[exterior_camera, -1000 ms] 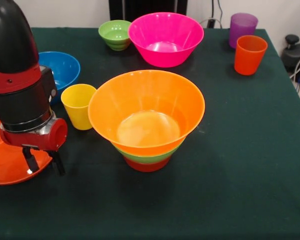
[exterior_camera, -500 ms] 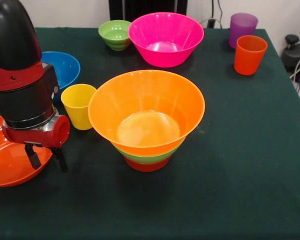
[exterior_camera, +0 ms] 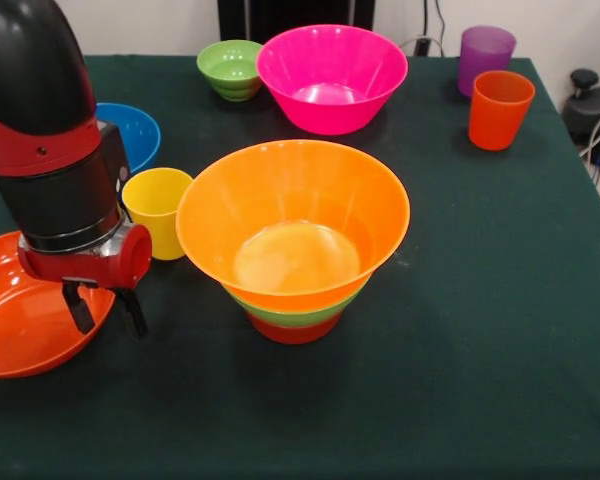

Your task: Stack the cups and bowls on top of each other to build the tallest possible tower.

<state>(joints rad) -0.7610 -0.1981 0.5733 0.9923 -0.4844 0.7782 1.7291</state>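
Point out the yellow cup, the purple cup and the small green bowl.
yellow cup (exterior_camera: 160, 215), front view, outer wall.
purple cup (exterior_camera: 483, 57), front view, side wall.
small green bowl (exterior_camera: 229, 63), front view, inner surface.

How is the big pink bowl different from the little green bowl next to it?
The pink bowl is far wider and taller than the small green bowl. The pink bowl has smooth, flaring sides; the green bowl's outside looks ribbed. Colours differ: bright pink against light green. Both sit upright, empty and unstacked, side by side at the same edge of the table.
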